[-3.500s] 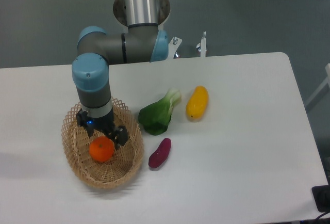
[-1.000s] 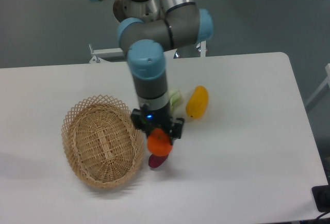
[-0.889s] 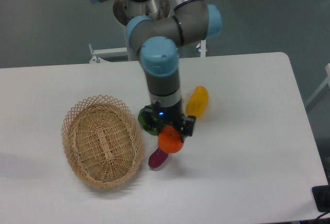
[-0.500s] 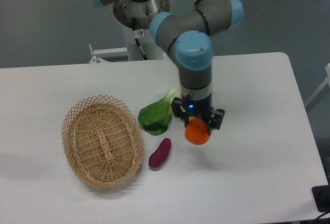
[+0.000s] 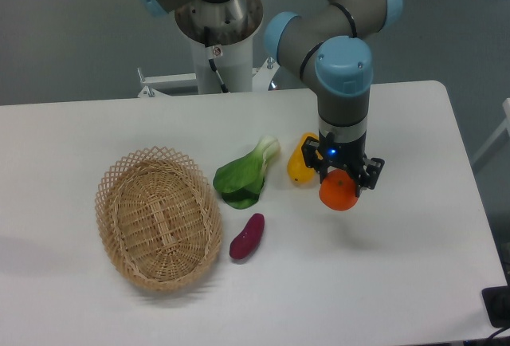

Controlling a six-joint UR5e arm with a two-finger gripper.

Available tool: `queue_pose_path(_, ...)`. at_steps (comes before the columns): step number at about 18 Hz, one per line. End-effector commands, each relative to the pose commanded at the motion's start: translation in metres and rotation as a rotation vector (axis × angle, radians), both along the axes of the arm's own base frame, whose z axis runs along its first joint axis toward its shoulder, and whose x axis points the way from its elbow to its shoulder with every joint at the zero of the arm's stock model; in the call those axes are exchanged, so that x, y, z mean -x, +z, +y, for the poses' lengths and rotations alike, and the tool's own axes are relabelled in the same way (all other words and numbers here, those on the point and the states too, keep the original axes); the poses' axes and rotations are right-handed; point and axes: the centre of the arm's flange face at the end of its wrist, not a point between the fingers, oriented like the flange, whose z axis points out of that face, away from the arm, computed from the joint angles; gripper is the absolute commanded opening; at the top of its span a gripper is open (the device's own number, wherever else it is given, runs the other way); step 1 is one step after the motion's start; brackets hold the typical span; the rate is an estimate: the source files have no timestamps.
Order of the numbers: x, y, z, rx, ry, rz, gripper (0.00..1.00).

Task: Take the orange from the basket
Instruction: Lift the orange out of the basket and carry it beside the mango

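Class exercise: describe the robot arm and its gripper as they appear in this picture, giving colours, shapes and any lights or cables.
The arm is built of grey cylindrical segments with light-blue round joint caps. A thin dark cable runs down its base column. The gripper is black, two-fingered, with a small blue light glowing on its body.

Arm: we see our grey UR5e arm with light-blue joint caps (image 5: pixel 343 65) reaching from its base at the far table edge out over the right half of the table.
Wrist: it points straight down.
Gripper: our black two-finger gripper (image 5: pixel 341 180) is clamped around the small round bright-orange fruit (image 5: pixel 339 191), held above the tabletop.
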Motion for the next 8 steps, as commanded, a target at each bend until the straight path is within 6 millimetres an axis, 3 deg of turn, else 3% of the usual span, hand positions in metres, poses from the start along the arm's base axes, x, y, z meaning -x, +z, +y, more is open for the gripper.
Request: queue_pose_path(8,0.0049,-0.002,-0.0071,0.007,0.001,-0.016,0.39)
